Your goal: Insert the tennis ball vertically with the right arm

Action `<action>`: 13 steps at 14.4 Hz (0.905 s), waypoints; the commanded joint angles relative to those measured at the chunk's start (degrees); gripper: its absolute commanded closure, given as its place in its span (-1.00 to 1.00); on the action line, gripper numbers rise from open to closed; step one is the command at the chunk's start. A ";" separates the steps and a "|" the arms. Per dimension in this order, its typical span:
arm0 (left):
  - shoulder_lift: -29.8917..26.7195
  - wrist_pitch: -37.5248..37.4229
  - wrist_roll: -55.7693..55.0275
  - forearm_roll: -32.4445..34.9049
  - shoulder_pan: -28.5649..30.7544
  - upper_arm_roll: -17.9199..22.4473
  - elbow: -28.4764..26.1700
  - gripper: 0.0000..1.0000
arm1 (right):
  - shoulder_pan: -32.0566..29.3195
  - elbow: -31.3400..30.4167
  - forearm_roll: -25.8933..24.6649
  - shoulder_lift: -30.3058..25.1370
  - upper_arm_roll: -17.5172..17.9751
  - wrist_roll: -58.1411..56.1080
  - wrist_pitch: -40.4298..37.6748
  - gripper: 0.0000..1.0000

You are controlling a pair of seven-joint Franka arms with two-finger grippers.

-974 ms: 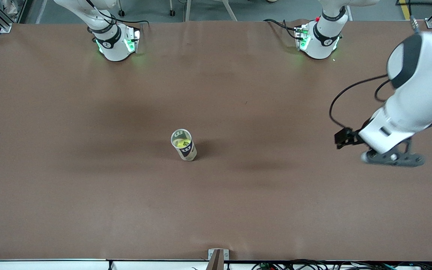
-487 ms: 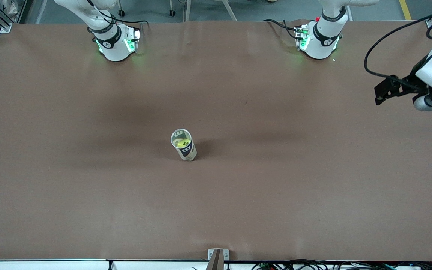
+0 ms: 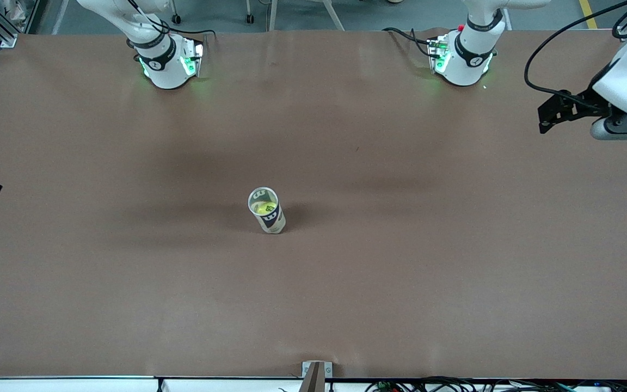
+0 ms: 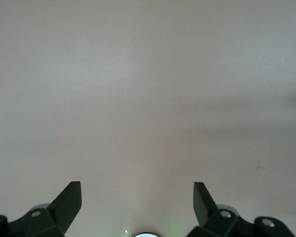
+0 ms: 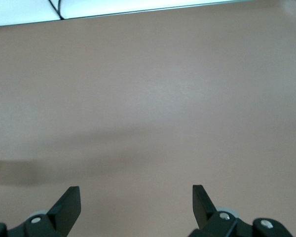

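While both wrist views show mostly bare table (image 5: 148,98), only the front shows the whole can (image 3: 267,211).

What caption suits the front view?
Tennis ball sits inside the upright can mid-table; left gripper hangs open over the table's end.

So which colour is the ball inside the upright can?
Yellow-green; the ball shows best in the front view, inside the can.

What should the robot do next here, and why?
Probably nothing beyond staying parked: the tennis ball already sits inside the upright can, and the open, empty right gripper and left gripper are both off at the table's ends.
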 commanded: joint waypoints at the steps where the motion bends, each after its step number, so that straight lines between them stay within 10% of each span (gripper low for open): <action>1: -3.68 2.84 -0.44 -1.24 0.45 -0.92 -5.20 -1.00 | 0.30 -3.61 -1.20 -2.48 0.56 0.38 1.32 -1.00; 13: -3.87 2.93 0.09 -1.69 1.33 -0.31 -5.22 -1.00 | 3.89 -6.60 0.30 -6.53 -3.56 -0.06 1.59 -1.00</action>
